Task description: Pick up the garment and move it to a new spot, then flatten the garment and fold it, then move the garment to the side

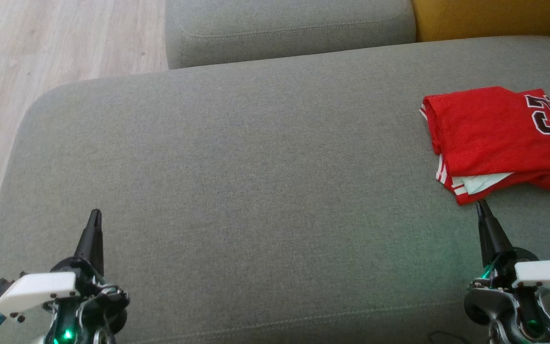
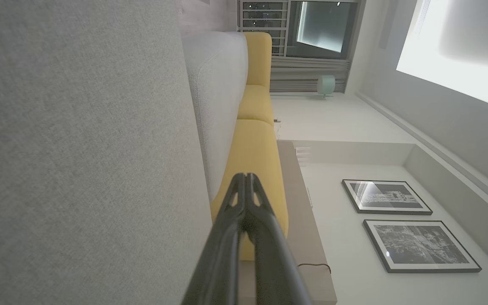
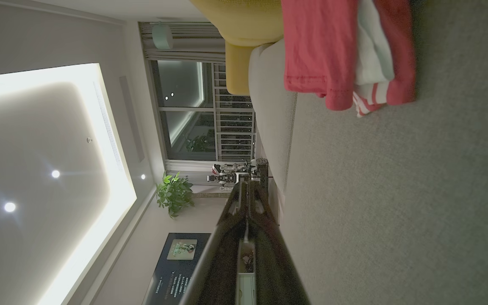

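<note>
- Just ahead of the right gripper (image 1: pixel 481 206) and slightly to its right, the red garment (image 1: pixel 494 136) lies folded on the grey sofa seat (image 1: pixel 256 167); its white-striped corner is the part nearest the fingertips, near but not touching
- That gripper's two dark fingers are pressed together with nothing between them
- Far off to the other side, well apart from the garment, the left gripper (image 1: pixel 94 213) hovers over bare grey fabric, its fingers likewise closed tight and empty
- Black numerals edged in white show on the garment's side farthest from the left gripper, and a pale inner layer peeks out between the red layers on the side facing the right gripper
- Beyond both grippers sit a second grey cushion (image 1: pixel 289 28) and a yellow cushion (image 1: pixel 485 19)
- Pale wooden floor (image 1: pixel 41 48) runs past the seat, out to the left gripper's left
</note>
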